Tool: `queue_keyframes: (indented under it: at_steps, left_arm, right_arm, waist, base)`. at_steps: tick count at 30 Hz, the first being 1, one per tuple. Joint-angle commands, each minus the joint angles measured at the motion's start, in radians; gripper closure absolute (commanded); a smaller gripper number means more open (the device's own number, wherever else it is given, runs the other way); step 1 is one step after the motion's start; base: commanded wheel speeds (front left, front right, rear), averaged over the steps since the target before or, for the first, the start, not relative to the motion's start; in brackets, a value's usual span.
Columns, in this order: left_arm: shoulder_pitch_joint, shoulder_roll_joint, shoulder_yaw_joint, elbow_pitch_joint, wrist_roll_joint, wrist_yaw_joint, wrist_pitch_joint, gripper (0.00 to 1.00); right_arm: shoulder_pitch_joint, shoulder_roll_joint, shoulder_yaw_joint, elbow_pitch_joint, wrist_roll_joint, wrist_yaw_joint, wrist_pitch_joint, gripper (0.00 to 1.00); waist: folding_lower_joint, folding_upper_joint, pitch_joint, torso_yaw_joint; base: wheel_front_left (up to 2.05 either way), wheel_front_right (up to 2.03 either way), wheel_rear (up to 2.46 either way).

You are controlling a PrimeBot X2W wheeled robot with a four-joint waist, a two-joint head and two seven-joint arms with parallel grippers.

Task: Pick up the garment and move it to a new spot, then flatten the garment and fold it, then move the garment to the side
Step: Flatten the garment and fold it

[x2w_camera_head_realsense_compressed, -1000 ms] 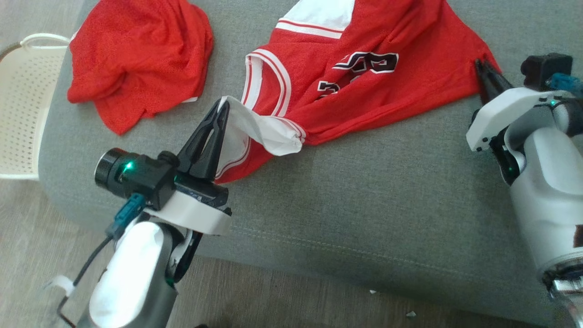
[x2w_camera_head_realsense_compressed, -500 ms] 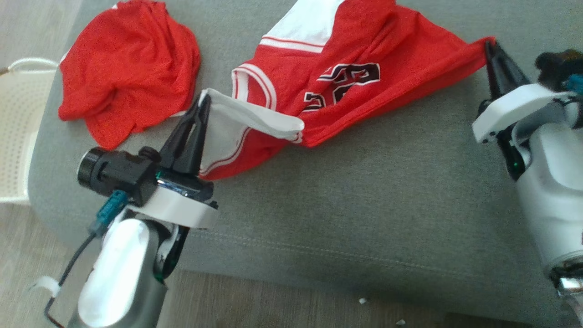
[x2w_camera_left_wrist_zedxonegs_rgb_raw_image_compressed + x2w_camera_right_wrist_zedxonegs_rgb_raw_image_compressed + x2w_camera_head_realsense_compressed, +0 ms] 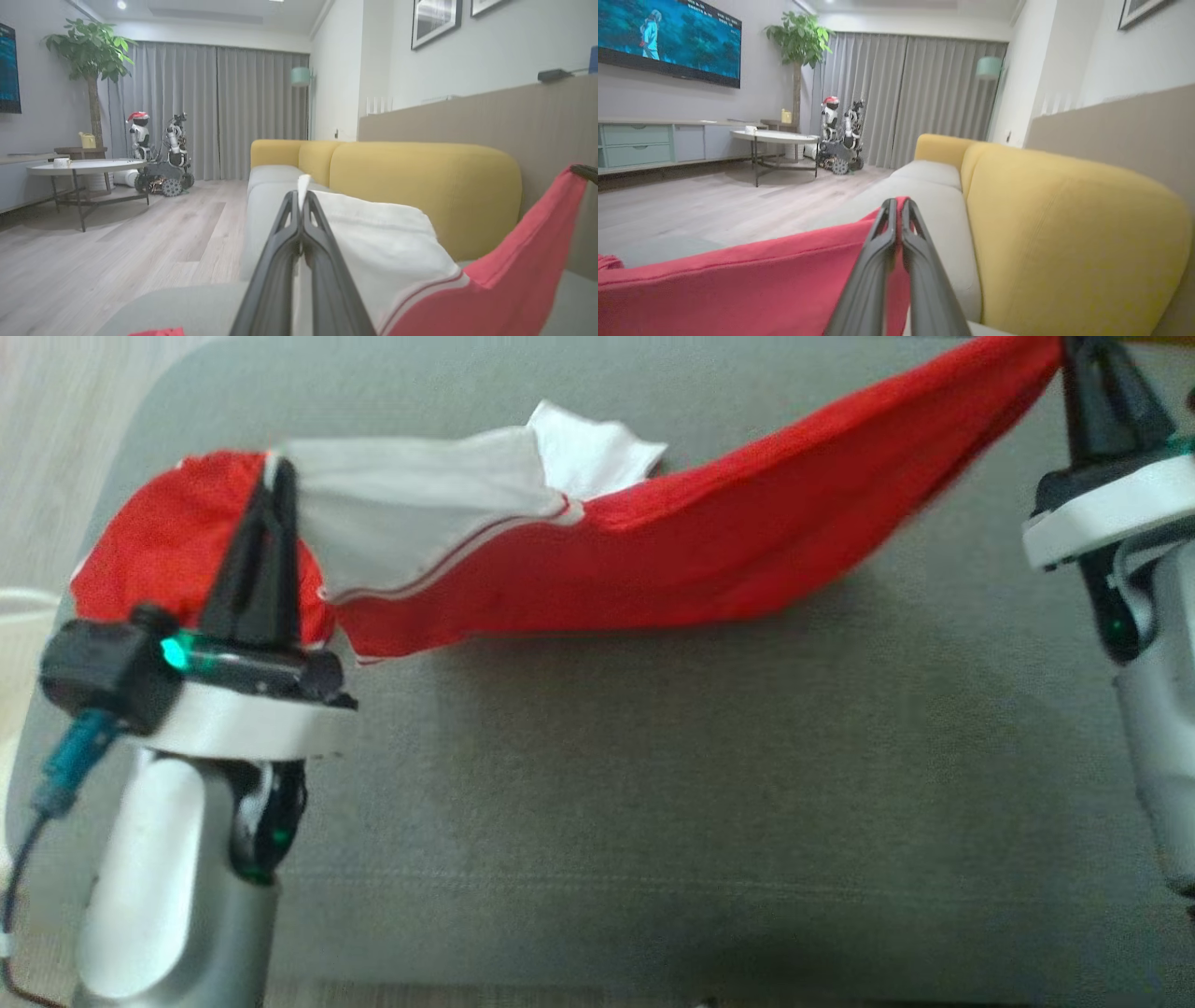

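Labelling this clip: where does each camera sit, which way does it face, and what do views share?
Head view: on the head, looking down at the grey seat; left gripper and right gripper stretch the red jersey.
Left wrist view: along its shut fingers, toward yellow backrest, curtains.
Right wrist view: its fingers, same direction, TV.
Shared: backrest, curtains, jersey.

Yellow-backed sofa (image 3: 1064, 233), grey curtains (image 3: 924, 98), wood floor (image 3: 117, 252), wall television (image 3: 668, 42).

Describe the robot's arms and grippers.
Both have long dark tapering jaws, a white collar and a pale grey forearm. The left gripper also has a black camera, a green light and a teal plug with dark cable; the right gripper has a green light.
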Motion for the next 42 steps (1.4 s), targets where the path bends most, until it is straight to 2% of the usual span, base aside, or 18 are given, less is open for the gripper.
queue_keyframes:
  at_steps: [1,7,14,22,26,30,33,35,38,42]
  left_arm:
    - [-0.064,0.024,0.053,-0.044,-0.014,0.003,-0.005,1.0]
    - [-0.121,0.06,0.098,-0.098,-0.035,0.009,0.017,1.0]
    - [-0.189,0.108,0.136,-0.224,-0.05,0.019,0.098,1.0]
    - [-0.238,0.136,0.166,-0.382,-0.083,0.044,0.225,1.0]
    - [-0.271,0.15,0.155,-0.385,-0.082,0.045,0.278,1.0]
    - [-0.348,0.161,0.131,-0.337,-0.088,0.041,0.353,1.0]
    - [-0.473,0.167,0.108,-0.294,-0.084,0.034,0.389,1.0]
    - [-0.634,0.173,0.078,-0.189,-0.069,0.018,0.395,1.0]
    - [-0.824,0.173,0.056,-0.047,-0.039,0.011,0.355,1.0]
    - [-1.029,0.147,0.05,0.163,0.001,0.033,0.233,1.0]
  right_arm:
    - [-0.007,-0.019,0.017,-0.06,-0.01,0.006,-0.011,1.0]
    - [-0.016,-0.055,-0.007,-0.181,-0.027,0.006,0.032,1.0]
    - [0.001,-0.058,-0.147,-0.419,-0.091,0.006,0.16,1.0]
    - [0.075,-0.03,-0.221,-0.707,-0.141,0.006,0.362,1.0]
    - [0.086,-0.02,-0.239,-0.754,-0.142,0.006,0.415,1.0]
    - [0.062,-0.008,-0.221,-0.742,-0.115,0.006,0.458,1.0]
    - [-0.016,-0.017,-0.201,-0.698,-0.086,0.006,0.476,1.0]
    - [-0.141,-0.002,-0.189,-0.608,-0.029,0.006,0.478,1.0]
    - [-0.316,0.006,-0.187,-0.495,-0.023,0.006,0.441,1.0]
    - [-0.53,0.012,-0.185,-0.319,-0.045,0.006,0.328,1.0]
  waist:
    - [0.0,-0.0001,-0.056,-0.047]
    - [0.0,-0.0001,-0.148,-0.106]
    - [0.0,-0.0001,-0.197,-0.166]
    - [0.0,-0.0001,-0.197,-0.214]
    - [0.0,-0.0001,-0.174,-0.221]
    - [0.0,-0.0001,-0.102,-0.229]
    - [0.0,-0.0001,0.018,-0.223]
    - [0.0,-0.0001,0.143,-0.217]
    - [0.0,-0.0001,0.259,-0.207]
    - [0.0,-0.0001,0.343,-0.19]
  base:
    - [0.0,0.0,0.0]
    - [0.0,0.0,0.0]
    - [0.0,0.0,0.0]
    - [0.0,0.0,0.0]
    - [0.0,0.0,0.0]
    - [0.0,0.0,0.0]
    - [0.0,0.0,0.0]
    - [0.0,0.0,0.0]
    - [0.0,0.0,0.0]
    - [0.0,0.0,0.0]
